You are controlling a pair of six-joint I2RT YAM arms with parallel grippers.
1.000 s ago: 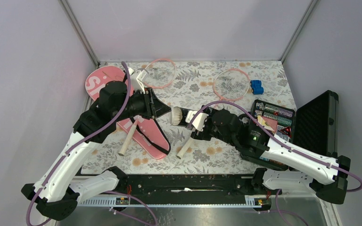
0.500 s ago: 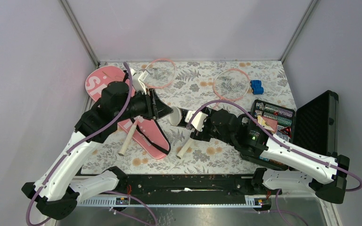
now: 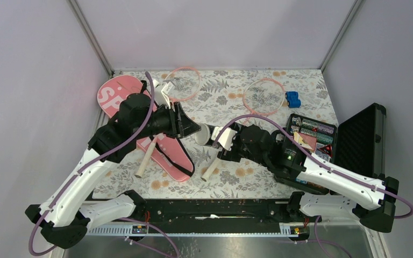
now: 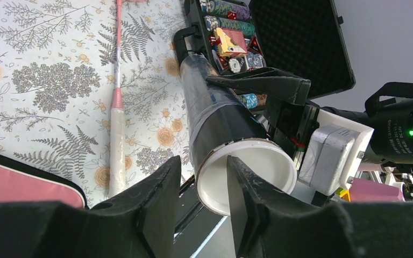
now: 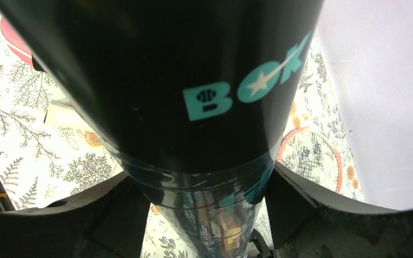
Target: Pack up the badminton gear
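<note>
Left claw reaches in over the left half of the desk, and its fingers stand moderately apart, holding nothing. The left wrist view shows one finger outside the white mouth of the black tube and the other in front of the opening, with the rim between them. Whether either finger touches the rim cannot be told.

Below that arm, the long pink bag lies aslant from the far left corner toward the near middle. One pink-framed racket has its cream handle partly on the bag and its head near the far edge.

At the desk's middle the tube is held aslant above the cloth, its open end facing the left claw. Right claw is clamped around the tube's body, a finger on each side of the teal print.

The second racket runs under the right arm, handle toward the near edge and head toward the far right. A small blue toy sits just beside that head. An open black case of patterned rolls stands at the right edge.
</note>
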